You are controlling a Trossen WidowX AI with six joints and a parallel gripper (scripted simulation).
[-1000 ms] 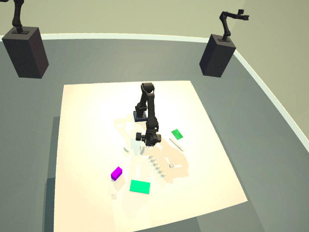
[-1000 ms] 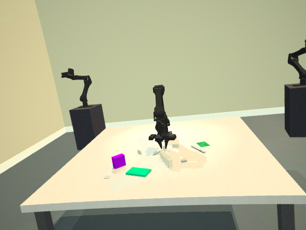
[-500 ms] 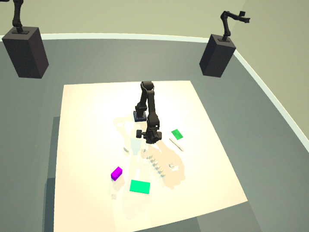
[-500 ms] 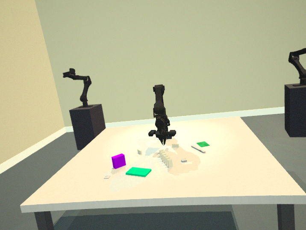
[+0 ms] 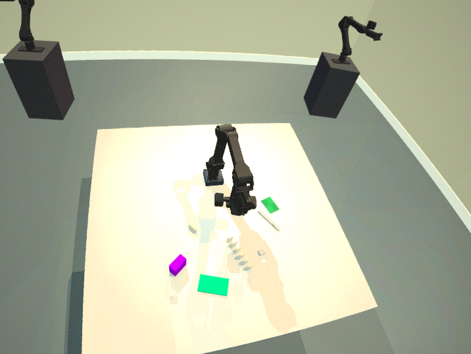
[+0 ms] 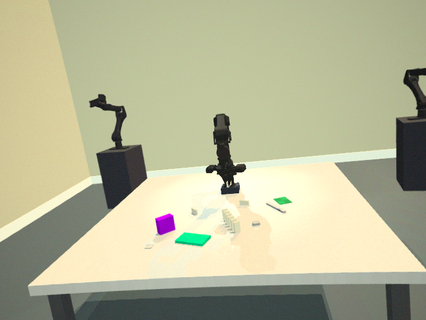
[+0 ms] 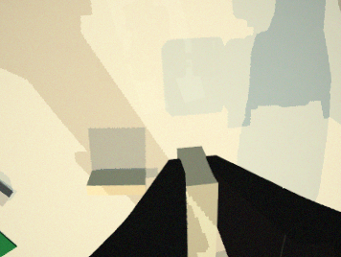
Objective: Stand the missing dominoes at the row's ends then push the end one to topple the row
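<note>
My gripper [image 6: 228, 183] [image 7: 193, 168] is shut on a cream domino [image 7: 202, 218] and holds it above the table, behind the row. In the top view the hand hides the fingertips. Several cream dominoes stand in a slanting row, from the far end domino [image 5: 229, 239] [image 6: 224, 215] to the near end domino [image 5: 248, 266] [image 6: 236, 226]. A loose domino [image 6: 244, 203] [image 7: 116, 178] rests on a long edge behind the row, to the right in the exterior view. Another loose domino [image 5: 192, 228] [image 6: 194, 211] lies left of the row.
A purple block [image 5: 177, 264] [image 6: 165, 224] and a teal slab [image 5: 213, 285] [image 6: 193, 239] are left of the row's near end. A small grey block [image 5: 261, 252] [image 6: 256, 223] is right of it. A pale stick [image 5: 269, 220] [image 6: 275, 207] lies beside a green square [image 5: 270, 204] [image 6: 282, 200].
</note>
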